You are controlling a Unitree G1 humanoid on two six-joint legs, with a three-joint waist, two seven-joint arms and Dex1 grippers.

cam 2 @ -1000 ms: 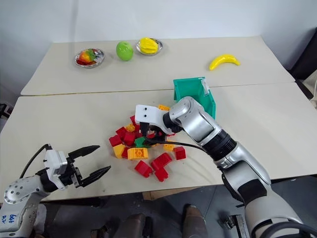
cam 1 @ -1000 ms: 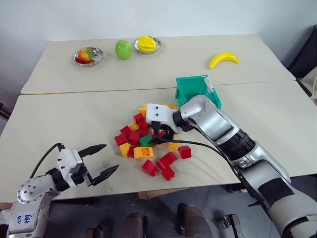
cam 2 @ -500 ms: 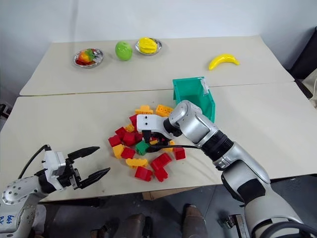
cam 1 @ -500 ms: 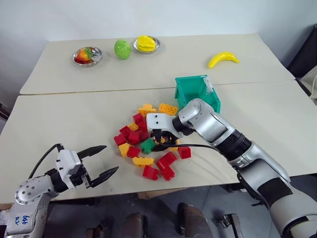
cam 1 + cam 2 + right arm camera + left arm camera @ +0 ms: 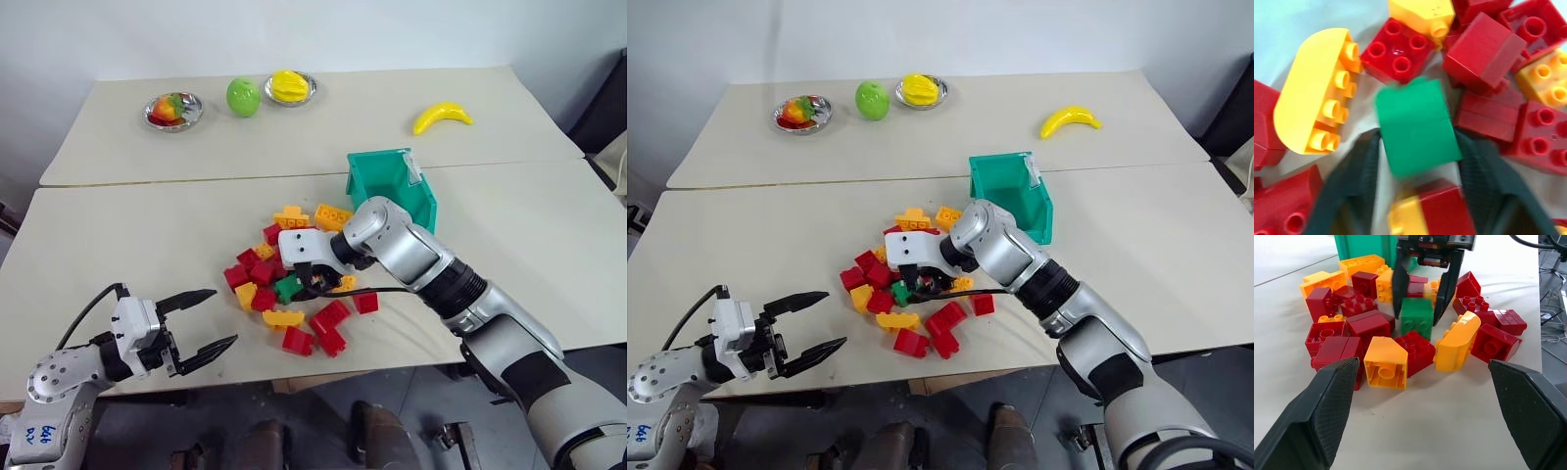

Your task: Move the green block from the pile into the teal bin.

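The green block [image 5: 1417, 318] lies studs sideways in the middle of the pile [image 5: 328, 315] of red and yellow-orange bricks on the near table. My right gripper [image 5: 1418, 142] reaches down into the pile from the bin's side and is closing on the green block, one black finger [image 5: 1399, 289] at each flank. The teal bin [image 5: 377, 157] stands just beyond the pile, behind my right forearm. My left gripper [image 5: 220, 317] hovers open near the table's front edge, left of the pile, pointing toward it with nothing between its fingers.
On the far table lie a banana [image 5: 441, 117], a round light-green fruit [image 5: 242, 96], a bowl of yellow fruit [image 5: 290, 87] and a bowl of mixed fruit [image 5: 173, 109]. A seam [image 5: 196, 181] separates the two tables. Red bricks [image 5: 297, 339] sit close to the front edge.
My right gripper sank a little into the pile and its fingers closed in on the green block's sides. A few bricks around it shifted. The left arm stayed put.
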